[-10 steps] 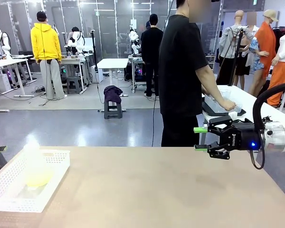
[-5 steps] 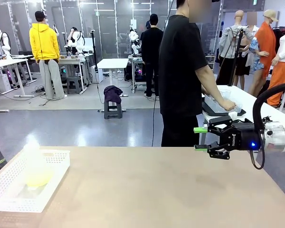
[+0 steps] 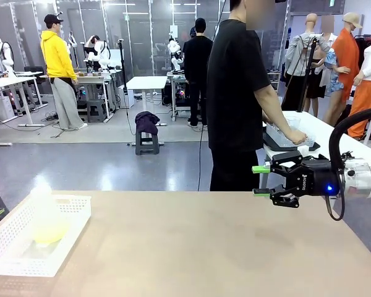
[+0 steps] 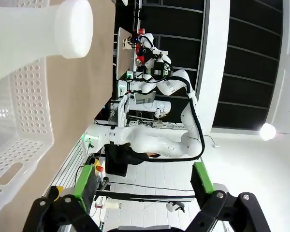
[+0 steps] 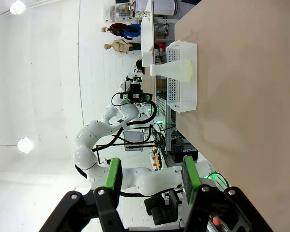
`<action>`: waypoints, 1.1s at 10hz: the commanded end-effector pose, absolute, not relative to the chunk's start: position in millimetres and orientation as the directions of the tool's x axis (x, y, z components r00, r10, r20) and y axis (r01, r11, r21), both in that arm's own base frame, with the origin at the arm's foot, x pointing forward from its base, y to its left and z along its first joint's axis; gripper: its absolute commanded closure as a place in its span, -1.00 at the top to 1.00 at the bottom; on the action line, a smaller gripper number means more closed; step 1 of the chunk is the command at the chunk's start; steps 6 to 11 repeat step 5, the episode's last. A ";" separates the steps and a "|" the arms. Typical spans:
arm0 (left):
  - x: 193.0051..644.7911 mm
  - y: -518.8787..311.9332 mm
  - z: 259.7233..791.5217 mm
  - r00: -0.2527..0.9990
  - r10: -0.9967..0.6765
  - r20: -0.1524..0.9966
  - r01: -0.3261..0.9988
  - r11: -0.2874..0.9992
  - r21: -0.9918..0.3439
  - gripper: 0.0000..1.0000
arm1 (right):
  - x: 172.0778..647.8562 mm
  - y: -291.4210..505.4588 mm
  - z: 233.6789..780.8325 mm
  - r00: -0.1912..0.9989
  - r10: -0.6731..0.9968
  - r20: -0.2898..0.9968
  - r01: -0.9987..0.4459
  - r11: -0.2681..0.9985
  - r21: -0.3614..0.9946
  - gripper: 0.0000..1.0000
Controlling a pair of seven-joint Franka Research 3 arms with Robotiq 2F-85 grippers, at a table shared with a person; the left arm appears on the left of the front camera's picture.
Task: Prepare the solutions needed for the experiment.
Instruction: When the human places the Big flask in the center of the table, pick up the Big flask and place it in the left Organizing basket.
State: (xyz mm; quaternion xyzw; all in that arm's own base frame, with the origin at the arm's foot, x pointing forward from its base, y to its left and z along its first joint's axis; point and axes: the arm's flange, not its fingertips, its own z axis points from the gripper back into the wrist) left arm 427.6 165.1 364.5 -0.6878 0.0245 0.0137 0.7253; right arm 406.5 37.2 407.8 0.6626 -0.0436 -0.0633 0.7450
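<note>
Tan surface [image 3: 191, 247], white perforated basket [image 3: 12, 263] at its left edge; inside, a frosted conical flask [image 3: 46, 216] stands upright, neck up, pale yellow solutions [image 3: 48, 234] pooled at its base. Right gripper [image 3: 261, 180] hovers over the right side pointing left, jaws apart and empty. Left gripper [image 4: 140, 181] jaws wide apart, empty, beside the basket.

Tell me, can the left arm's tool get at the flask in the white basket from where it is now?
Probably yes. The left tool is open beside the white basket, and the flask stands upright with its neck above the basket's rim. Nothing lies between them, though the basket wall guards the flask's wide base.
</note>
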 end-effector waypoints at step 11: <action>428.0 162.7 366.5 0.998 0.008 -0.063 -0.064 0.053 -0.997 1.00 | 406.7 36.9 408.8 0.988 -0.155 -0.019 0.035 0.100 0.994 0.28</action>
